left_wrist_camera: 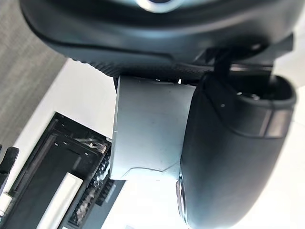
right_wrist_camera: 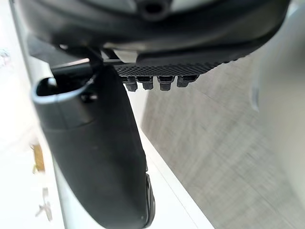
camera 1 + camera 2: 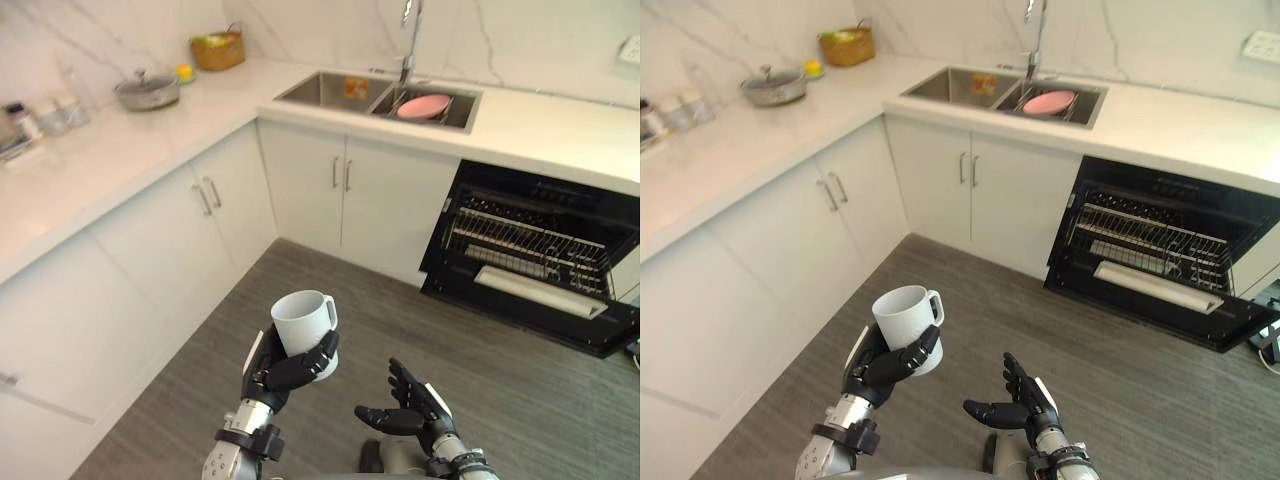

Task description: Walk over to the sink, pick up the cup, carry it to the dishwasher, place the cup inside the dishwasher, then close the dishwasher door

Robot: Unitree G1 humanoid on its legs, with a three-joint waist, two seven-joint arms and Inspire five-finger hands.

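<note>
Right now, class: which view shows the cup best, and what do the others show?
Left eye view: the whole white cup, upright, rim and handle clear, in the left hand. The right eye view shows the same; the left wrist view, its side wall close up.

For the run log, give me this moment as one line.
phase: carry | left hand: shut on cup, upright | right hand: open, empty | dishwasher: door open
</note>
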